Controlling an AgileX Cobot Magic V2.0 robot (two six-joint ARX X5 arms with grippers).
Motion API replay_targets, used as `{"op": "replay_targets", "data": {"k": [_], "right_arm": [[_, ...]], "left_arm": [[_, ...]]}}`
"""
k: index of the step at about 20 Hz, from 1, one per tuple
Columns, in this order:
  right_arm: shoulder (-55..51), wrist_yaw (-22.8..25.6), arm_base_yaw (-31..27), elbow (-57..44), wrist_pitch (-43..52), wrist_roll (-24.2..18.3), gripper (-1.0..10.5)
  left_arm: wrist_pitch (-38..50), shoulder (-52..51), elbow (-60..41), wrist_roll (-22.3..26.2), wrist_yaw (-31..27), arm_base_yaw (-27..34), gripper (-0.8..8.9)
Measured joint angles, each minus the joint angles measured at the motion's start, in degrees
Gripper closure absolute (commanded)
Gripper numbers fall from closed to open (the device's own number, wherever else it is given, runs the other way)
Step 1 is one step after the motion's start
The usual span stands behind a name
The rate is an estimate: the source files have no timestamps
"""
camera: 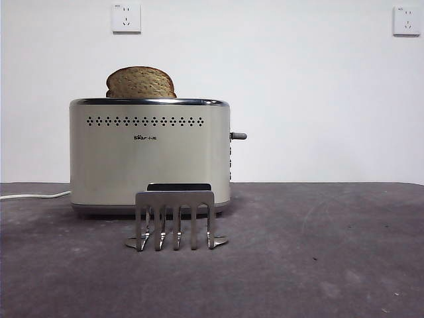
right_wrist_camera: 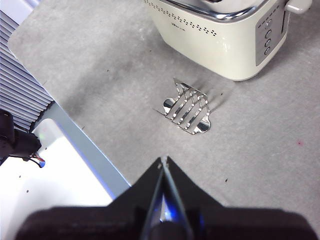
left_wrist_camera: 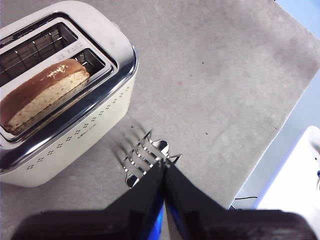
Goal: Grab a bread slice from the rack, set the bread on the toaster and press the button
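Bread's in the slot, rack bare; only the lever press looks left.

Toaster (camera: pixel 150 154) sits broadside to the front view, long axis running across it; the lever (camera: pixel 238 136) sticks out of its right end there, above a column of round buttons (right_wrist_camera: pixel 268 41) on that end panel. Right wrist view looks straight at that panel, left wrist view doesn't show it, so I'd judge the right gripper (right_wrist_camera: pixel 163 161) better placed for the press. Bread (left_wrist_camera: pixel 42 93) stands in the slot nearer the rack (camera: pixel 175 218), long axis along the toaster's, dome proud of the chrome rim. Left gripper (left_wrist_camera: pixel 164 164) hangs high, short of the rack. Both grippers have jaws closed together, nothing held. Small dark logo (camera: pixel 146 138) under the vent holes, too small to read.
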Motion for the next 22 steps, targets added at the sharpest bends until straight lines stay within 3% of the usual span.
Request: {"op": "replay_targets", "data": {"k": [11, 15, 18, 22], "right_arm": [[0.0, 0.0, -0.8, 0.0, 0.0, 0.0, 9.5], [0.0, 0.0, -0.8, 0.0, 0.0, 0.0, 9.5], [0.0, 0.1, -0.9, 0.0, 0.0, 0.0, 9.5], [0.0, 0.0, -1.4, 0.0, 0.0, 0.0, 9.5]], "left_arm": [[6.9, -0.3, 0.0, 0.0, -1.1, 0.4, 8.17], [13.0, -6.4, -0.3, 0.7, -4.5, 1.9, 8.17], [22.2, -15.7, -0.3, 1.0, -4.3, 6.6, 8.17], [24.7, -25.5, -1.5, 1.9, -4.2, 16.6, 8.17]]}}
